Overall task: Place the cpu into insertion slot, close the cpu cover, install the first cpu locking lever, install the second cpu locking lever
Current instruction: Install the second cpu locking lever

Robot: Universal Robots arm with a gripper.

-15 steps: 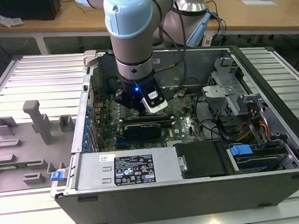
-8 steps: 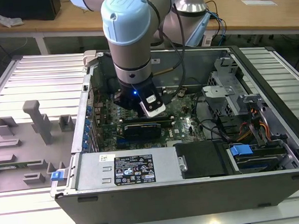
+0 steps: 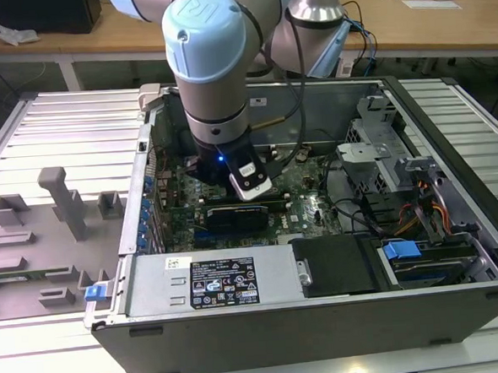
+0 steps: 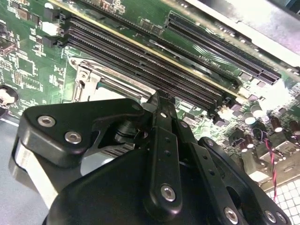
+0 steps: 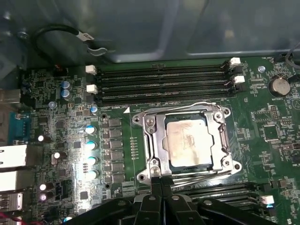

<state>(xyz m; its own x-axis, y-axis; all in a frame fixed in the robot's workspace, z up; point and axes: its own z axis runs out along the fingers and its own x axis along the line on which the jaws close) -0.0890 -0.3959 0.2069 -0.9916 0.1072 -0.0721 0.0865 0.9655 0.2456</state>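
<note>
The cpu (image 5: 190, 143), a pale silvery square chip, lies flat in the insertion slot, which is mostly hidden beneath it. The cpu cover (image 5: 221, 136), a silvery frame, lies down around the chip. One thin wire lever (image 5: 187, 105) runs along the socket edge beside the memory slots. Another lever (image 5: 206, 174) runs along the edge nearest my gripper. My gripper (image 5: 161, 182) has its black fingers pressed together, with the tips at the socket's corner by a screw. In the second wrist view the shut gripper (image 4: 159, 97) sits just over the socket frame (image 4: 86, 77). My arm's wrist (image 3: 221, 146) reaches down into the open computer case.
Long black memory slots (image 5: 164, 82) run beside the socket. A row of capacitors (image 5: 91, 145), a coin battery (image 5: 280, 85) and a black cable loop (image 5: 56, 30) surround it. The case holds a power supply (image 3: 204, 282) and drive bays (image 3: 402, 194). A grey fixture tray (image 3: 48, 224) lies on the exterior view's left.
</note>
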